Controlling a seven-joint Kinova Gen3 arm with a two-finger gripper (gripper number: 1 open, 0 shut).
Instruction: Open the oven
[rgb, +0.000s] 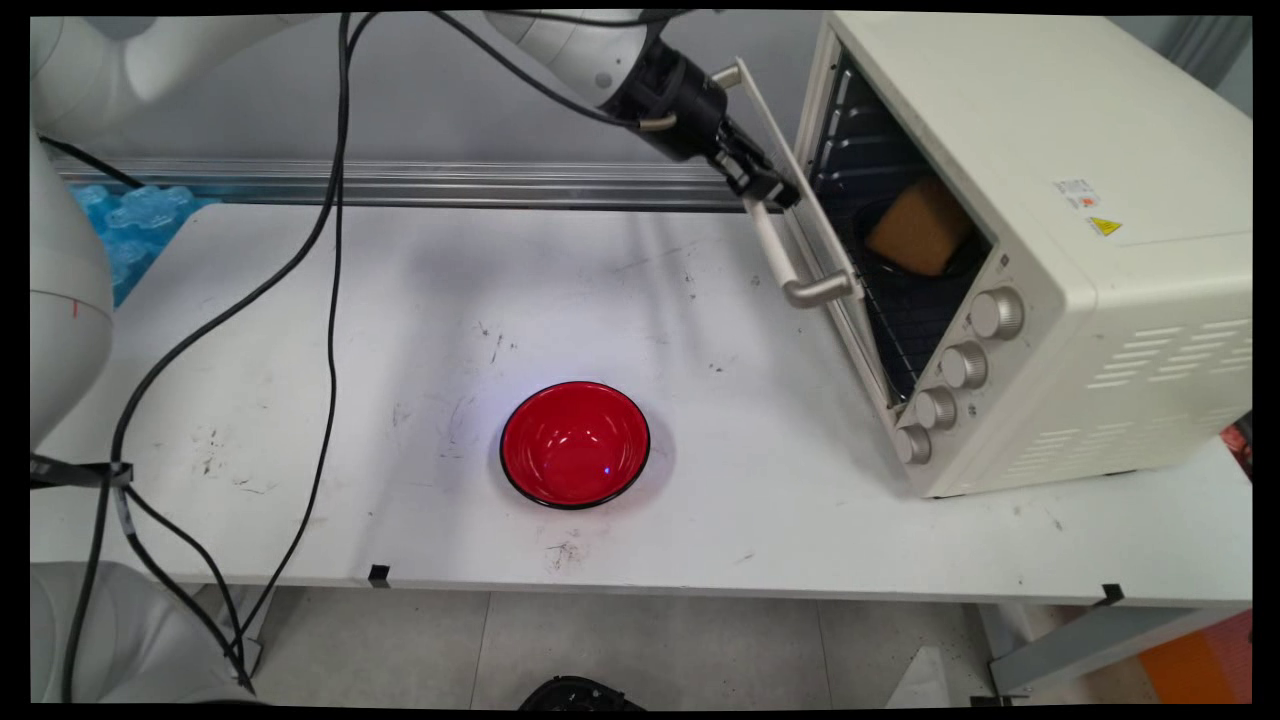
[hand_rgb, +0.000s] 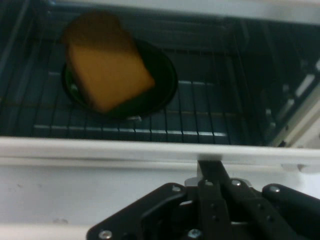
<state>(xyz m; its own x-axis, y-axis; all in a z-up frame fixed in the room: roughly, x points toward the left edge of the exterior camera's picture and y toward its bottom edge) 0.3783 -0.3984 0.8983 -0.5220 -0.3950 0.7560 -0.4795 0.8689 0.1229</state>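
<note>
one gripper (rgb: 770, 188) sits clenched on the oven door (rgb: 790, 215) near its handle (rgb: 790, 265); bread (hand_rgb: 107, 75) lies straight beyond, inside.

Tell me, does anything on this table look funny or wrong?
The oven looks normal: it stands upright, knobs running down its front, its door open. Inside, a slice of bread leans crookedly on a dark dish. The tool is at the door handle. The red bowl sits upright.
</note>
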